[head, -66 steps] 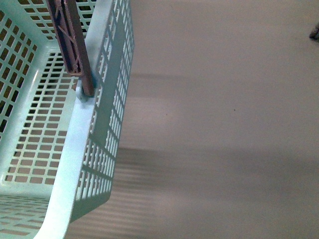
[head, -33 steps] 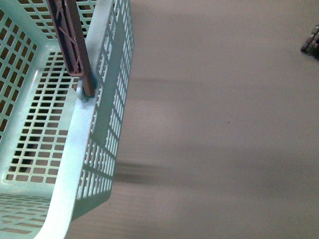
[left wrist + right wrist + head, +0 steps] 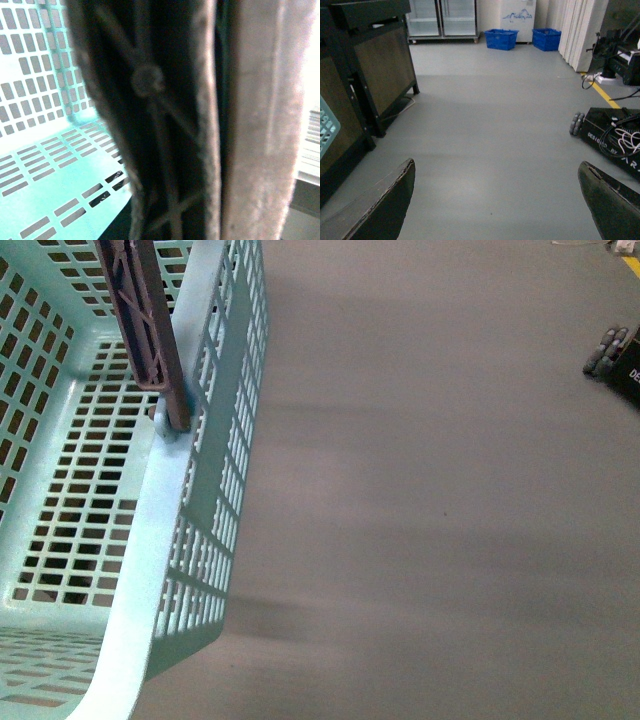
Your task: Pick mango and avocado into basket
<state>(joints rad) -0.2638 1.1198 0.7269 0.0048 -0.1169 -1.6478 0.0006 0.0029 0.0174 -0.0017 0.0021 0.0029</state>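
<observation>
Basket [image 3: 150, 540]: no fruit seen inside; mango, avocado judged unpicked. Right end effector [image 3: 496, 167] spread, empty; left end effector holding the basket.

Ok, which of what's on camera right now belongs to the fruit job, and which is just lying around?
Job:
- basket, with its brown handle
- right claw, open and empty
- mango and avocado: neither is in any view

Lying about:
- blue crates
- dark cabinet
- wheeled base with cables
- glass-door fridges
</observation>
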